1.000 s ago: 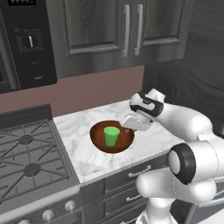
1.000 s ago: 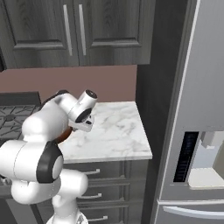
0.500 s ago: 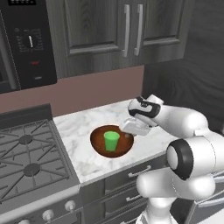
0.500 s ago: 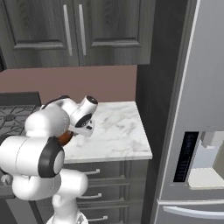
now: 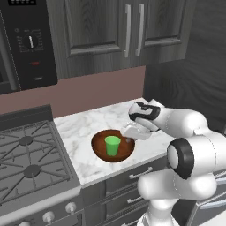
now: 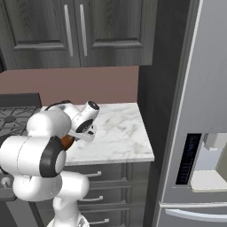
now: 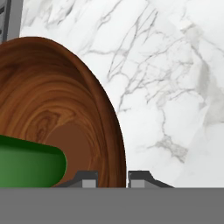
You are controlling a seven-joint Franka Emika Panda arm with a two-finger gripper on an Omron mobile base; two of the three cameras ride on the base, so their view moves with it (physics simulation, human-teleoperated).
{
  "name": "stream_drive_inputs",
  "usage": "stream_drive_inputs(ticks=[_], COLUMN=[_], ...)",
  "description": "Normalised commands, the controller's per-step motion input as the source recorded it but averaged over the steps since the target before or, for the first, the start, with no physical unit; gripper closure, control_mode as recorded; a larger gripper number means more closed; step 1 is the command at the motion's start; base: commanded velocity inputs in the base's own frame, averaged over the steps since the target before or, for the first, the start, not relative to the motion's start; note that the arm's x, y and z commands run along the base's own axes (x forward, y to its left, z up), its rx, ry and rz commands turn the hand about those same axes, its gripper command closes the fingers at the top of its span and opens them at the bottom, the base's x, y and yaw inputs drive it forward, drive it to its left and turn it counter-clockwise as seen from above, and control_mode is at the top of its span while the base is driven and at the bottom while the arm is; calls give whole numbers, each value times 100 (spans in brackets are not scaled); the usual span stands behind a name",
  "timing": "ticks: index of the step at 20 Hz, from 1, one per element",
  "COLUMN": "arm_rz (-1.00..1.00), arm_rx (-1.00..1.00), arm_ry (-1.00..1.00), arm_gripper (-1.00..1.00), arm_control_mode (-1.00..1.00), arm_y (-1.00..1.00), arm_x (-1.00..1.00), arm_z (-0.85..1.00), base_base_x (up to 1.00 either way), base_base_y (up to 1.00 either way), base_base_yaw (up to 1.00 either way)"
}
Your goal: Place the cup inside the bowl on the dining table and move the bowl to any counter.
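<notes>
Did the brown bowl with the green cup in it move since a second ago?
Yes. In the left base view the bowl, pinched at its rim by the claw, has been lowered a little.

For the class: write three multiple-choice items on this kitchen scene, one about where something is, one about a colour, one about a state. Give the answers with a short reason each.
1. Where does the bowl rest?
A. on the stove
B. on the counter beside the stove
C. on the floor

2. What colour is the cup?
A. bright green
B. red
C. white

3. How does the gripper stand at the bowl?
A. wide open, high above it
B. closed on the cup
C. closed on the bowl's rim

Answers:
1 B, the left base view shows the bowl on the marble top next to the burners.
2 A, the tumbler inside the bowl is green.
3 C, the hand view shows a fingertip on each side of the wooden rim.
</notes>
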Motion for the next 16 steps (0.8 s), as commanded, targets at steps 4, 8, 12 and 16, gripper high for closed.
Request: stream_drive_inputs(ticks=[4, 8, 12, 16], arm_rz=[-1, -1, -1, -1], arm_rx=[0, 0, 0, 0], arm_ry=[0, 0, 0, 0], arm_gripper=[100, 100, 100, 100], arm_control_mode=[-100, -100, -100, -100], arm_y=[0, 0, 0, 0], arm_x=[16, 31, 22, 21], arm_z=[-3, 0, 0, -9], base_base_x=[0, 0, 0, 0], base_base_y=[0, 0, 0, 0], base_base_yaw=[0, 0, 0, 0])
